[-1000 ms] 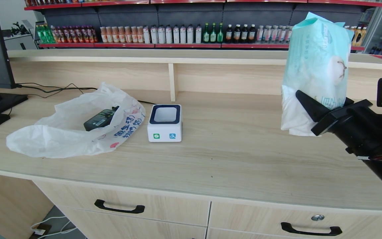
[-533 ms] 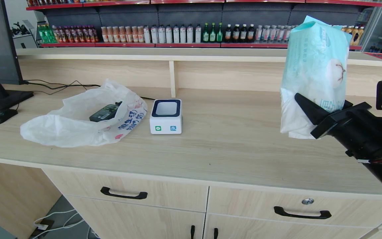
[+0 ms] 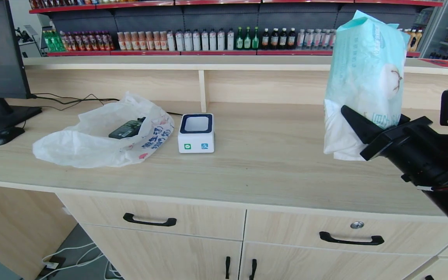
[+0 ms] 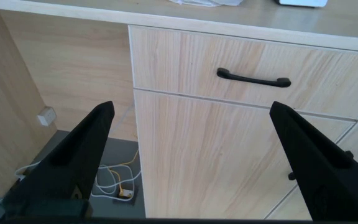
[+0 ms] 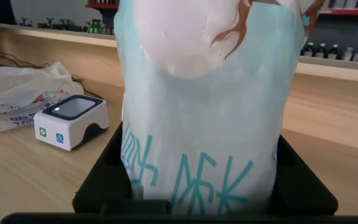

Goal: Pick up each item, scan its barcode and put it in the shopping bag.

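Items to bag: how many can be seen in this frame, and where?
2. A teal pack is held upright in the right gripper above the counter; a dark item lies in the bag. Others could be hidden under its folds.

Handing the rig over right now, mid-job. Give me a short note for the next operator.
Right gripper: shut on the pale blue packet, held upright above the counter's right side.
Left gripper: open, low in front of the drawers.
Scanner: mid-counter, beside the shopping bag, which lies flat.
Done: a dark item lies at the bag's opening.
Left: scan the packet, then bag it.
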`<state>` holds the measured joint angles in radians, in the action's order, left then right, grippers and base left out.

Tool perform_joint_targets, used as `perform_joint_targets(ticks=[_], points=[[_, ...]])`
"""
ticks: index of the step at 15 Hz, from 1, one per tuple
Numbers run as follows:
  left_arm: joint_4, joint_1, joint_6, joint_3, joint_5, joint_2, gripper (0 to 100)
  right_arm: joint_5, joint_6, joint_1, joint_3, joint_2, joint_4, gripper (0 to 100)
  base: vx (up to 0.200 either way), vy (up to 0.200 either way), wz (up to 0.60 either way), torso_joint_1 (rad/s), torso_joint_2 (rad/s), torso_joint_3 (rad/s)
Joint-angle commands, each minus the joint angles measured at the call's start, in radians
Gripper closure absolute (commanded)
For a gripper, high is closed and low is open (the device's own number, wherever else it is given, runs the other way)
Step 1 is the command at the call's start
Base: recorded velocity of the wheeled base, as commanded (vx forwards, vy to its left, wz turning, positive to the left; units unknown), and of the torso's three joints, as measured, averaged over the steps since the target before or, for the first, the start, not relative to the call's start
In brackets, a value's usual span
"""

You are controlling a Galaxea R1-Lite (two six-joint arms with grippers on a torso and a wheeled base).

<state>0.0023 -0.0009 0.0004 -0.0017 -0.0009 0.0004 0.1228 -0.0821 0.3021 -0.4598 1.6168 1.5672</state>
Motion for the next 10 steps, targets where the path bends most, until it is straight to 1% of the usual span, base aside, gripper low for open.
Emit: perform_joint_targets(ticks=[1, 8, 10], points=[[0.001, -0.001, 0.0, 0.0, 0.001, 0.0, 0, 0.001, -0.001, 0.006, -0.003, -0.008, 0.004, 100, 0.0, 0.2, 0.0, 0.007, 0.0, 0.002], [0.001, -0.001, -0.003, 0.0, 0.001, 0.0, 0, 0.0, 0.004, 0.006, 0.036, -0.029, 0.004, 100, 0.0, 0.2, 0.0, 0.004, 0.01, 0.002], [0.001, -0.001, -0.003, 0.0, 0.001, 0.0, 0, 0.001, 0.012, 0.022, 0.033, -0.017, 0.004, 100, 0.0, 0.2, 0.0, 0.0, 0.0, 0.005]])
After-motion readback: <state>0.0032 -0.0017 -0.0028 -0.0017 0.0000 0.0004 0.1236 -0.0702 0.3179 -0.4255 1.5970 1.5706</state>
